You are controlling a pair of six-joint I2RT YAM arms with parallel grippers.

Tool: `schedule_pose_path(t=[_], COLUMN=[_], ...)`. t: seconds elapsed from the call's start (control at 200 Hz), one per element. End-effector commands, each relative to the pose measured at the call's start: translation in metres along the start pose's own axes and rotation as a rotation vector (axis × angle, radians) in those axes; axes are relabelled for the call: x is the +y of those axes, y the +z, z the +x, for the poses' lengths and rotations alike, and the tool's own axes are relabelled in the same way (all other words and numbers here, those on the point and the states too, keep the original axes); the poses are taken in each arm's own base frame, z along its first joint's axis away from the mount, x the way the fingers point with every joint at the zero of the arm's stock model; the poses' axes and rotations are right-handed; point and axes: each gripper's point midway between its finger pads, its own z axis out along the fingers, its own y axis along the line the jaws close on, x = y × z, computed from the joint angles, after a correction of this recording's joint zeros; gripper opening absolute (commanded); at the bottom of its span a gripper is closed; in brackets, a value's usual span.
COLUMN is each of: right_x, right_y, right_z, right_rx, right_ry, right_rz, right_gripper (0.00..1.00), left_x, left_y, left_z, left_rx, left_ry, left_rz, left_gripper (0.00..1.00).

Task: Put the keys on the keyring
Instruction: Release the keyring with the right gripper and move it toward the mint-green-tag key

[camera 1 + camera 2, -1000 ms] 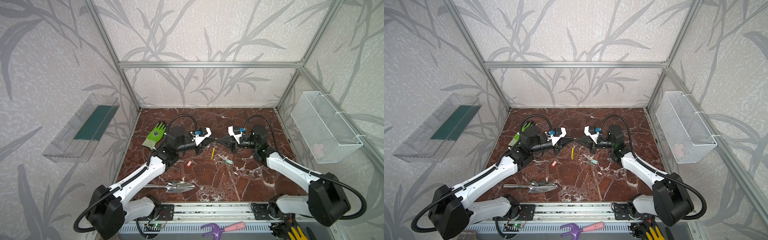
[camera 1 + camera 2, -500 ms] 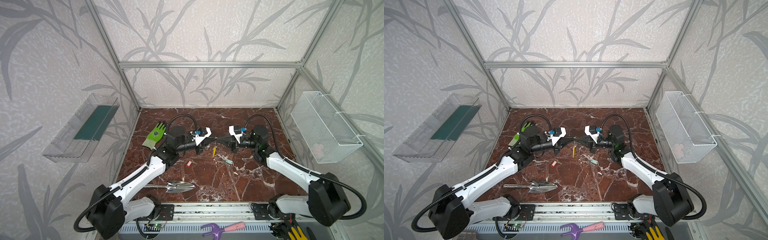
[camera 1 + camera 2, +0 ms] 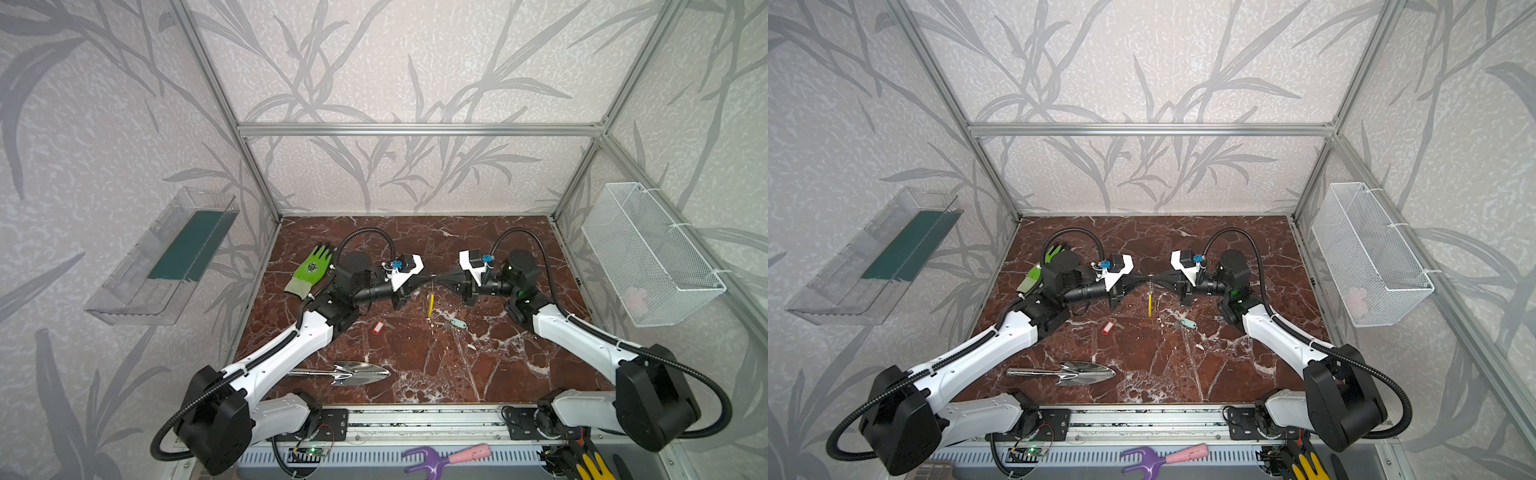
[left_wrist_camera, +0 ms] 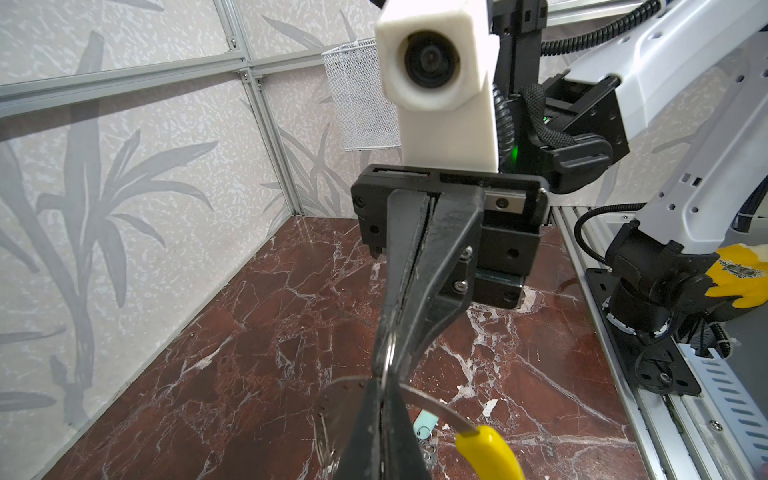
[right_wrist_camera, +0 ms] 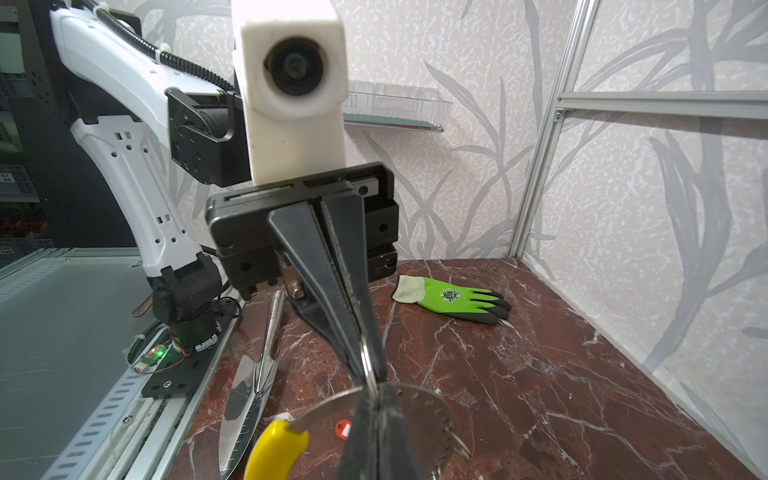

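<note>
While my left fingers [image 3: 417, 282] and right fingers [image 3: 449, 277] both clamp the keyring [image 3: 431, 300] above the table [image 3: 498, 374] centre, nothing's threaded yet: red-tag key [image 3: 377, 327] and mint-tag key [image 3: 454, 323] lie loose underneath. Zero of two done.

Left arm [image 3: 291, 351] and right arm [image 3: 582, 336]: white shells, black joints, ribbed black cables [image 4: 590, 37]. Left end effector [image 3: 1144, 279] and right end effector [image 3: 1155, 278]: tapered black fingers [image 4: 444, 249], silver screws [image 4: 459, 285], white camera blocks [image 4: 440, 104].
</note>
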Motion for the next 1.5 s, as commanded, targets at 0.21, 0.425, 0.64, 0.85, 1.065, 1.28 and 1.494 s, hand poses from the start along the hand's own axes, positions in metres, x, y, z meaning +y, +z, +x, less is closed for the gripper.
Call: schedule_pose_path(t=[0.21, 0.425, 0.64, 0.85, 1.065, 1.28, 1.494], right_x=[-0.001, -0.012, -0.012, -0.019, -0.011, -0.006, -0.005], right_y=[-0.001, -0.023, -0.055, -0.101, -0.106, -0.088, -0.081], right_z=[0.001, 0.04, 0.093, 0.148, 0.184, 0.219, 0.235], right_rx=[-0.008, 0.192, 0.366, 0.563, 0.606, 0.647, 0.658], right_ry=[-0.01, 0.072, 0.329, 0.615, 0.808, 0.973, 1.02], right_rz=[0.028, 0.216, 0.48, 0.883, 0.994, 0.96, 0.953], right_gripper=[0.2, 0.37, 0.38, 0.36, 0.33, 0.31, 0.3], left_x=[0.006, 0.026, 0.045, 0.049, 0.047, 0.044, 0.039], left_y=[0.004, -0.01, -0.035, -0.039, -0.035, -0.031, -0.028], left_z=[-0.006, 0.012, 0.025, 0.04, 0.05, 0.052, 0.055], left_rx=[-0.004, 0.113, 0.157, 0.189, 0.179, 0.167, 0.161], left_ry=[0.016, -0.008, -0.04, -0.049, -0.081, -0.096, -0.102], left_rz=[-0.014, -0.117, -0.207, -0.232, -0.223, -0.205, -0.193], left_gripper=[0.0, 0.0, 0.0, 0.0, 0.0, 0.0, 0.0])
